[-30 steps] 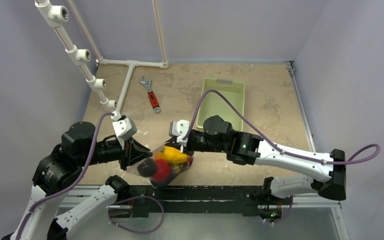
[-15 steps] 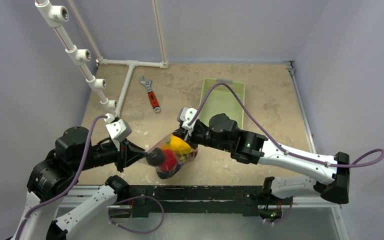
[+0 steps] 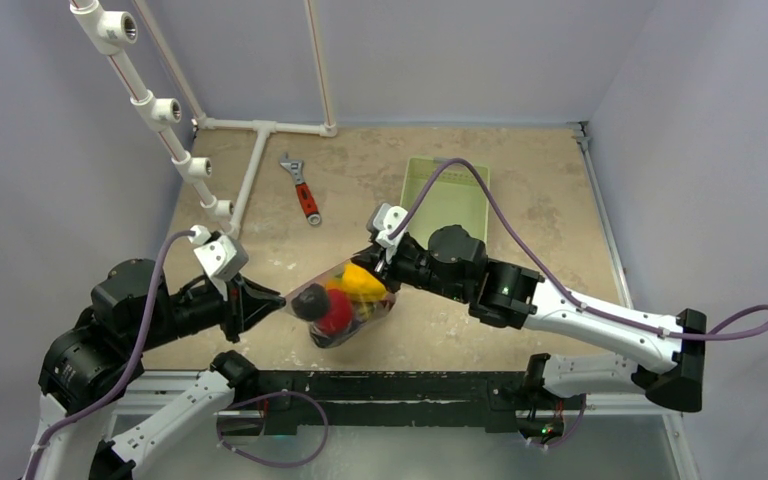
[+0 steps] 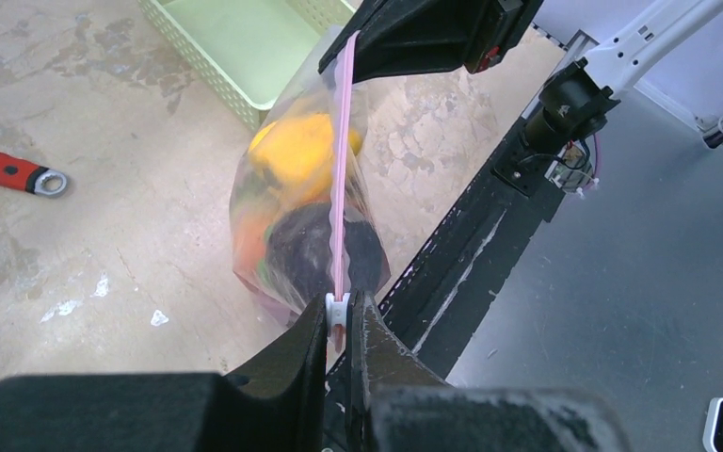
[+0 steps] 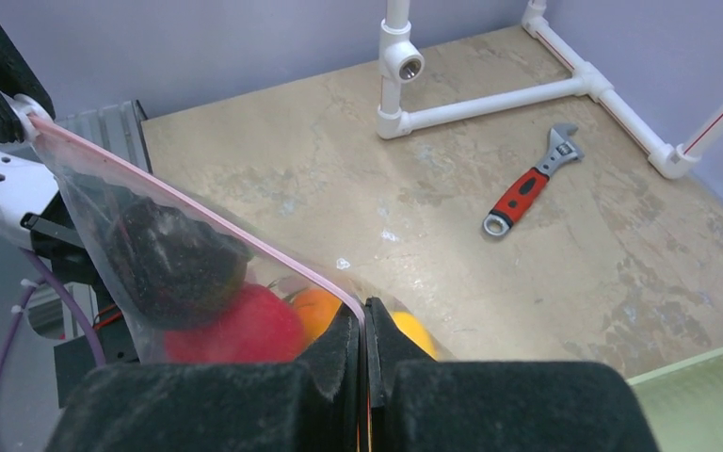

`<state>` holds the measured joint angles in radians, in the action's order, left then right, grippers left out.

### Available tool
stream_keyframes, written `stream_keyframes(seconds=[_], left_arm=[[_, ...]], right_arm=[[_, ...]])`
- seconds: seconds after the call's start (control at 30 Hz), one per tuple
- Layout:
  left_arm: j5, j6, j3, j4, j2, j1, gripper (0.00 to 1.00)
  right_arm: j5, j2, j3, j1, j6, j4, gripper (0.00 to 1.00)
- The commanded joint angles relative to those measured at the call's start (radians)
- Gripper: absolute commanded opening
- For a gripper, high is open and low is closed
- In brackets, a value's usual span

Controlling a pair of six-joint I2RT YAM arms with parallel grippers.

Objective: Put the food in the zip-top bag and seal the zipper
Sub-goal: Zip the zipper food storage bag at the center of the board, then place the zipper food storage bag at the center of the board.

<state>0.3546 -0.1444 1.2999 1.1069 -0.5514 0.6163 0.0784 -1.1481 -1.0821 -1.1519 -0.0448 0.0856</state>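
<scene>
Zip-top bag (image 3: 345, 305): clear plastic, held up over the near middle of the table (image 3: 550, 200), strung between my two arms. Zipper (image 4: 342, 169): a pink strip along the bag's mouth, running as one line from my left jaws to my right jaws. My left jaws are nearly closed, pinching the strip's left end at its small white slider (image 4: 337, 306). My right jaws are clamped tight on its right end. Contents: yellow pepper (image 3: 362, 281), red tomato (image 3: 336, 315), dark round piece (image 3: 309, 303), orange piece (image 5: 315, 306). Far on the table: red-handled wrench (image 3: 302, 190), with a pale green mesh basket (image 3: 447, 195) to its right.
</scene>
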Motion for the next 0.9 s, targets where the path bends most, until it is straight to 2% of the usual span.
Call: stream_keyframes(seconds=[0.0, 0.47, 0.67, 0.87], left_arm=[[-0.032, -0.023, 0.046, 0.058, 0.011, 0.003, 0.01], [-0.225, -0.019, 0.079, -0.007, 0.006, 0.003, 0.51], [-0.23, -0.009, 0.094, -0.056, -0.014, 0.003, 0.63], [-0.241, -0.018, 0.078, -0.131, -0.008, 0.003, 0.69]], right_arm=[[0.117, 0.043, 0.009, 0.04, -0.003, -0.042, 0.0], [0.051, 0.063, 0.031, 0.038, -0.043, -0.108, 0.0], [0.04, 0.071, 0.031, 0.038, -0.053, -0.125, 0.0], [0.035, 0.071, -0.002, 0.037, -0.058, -0.126, 0.0]])
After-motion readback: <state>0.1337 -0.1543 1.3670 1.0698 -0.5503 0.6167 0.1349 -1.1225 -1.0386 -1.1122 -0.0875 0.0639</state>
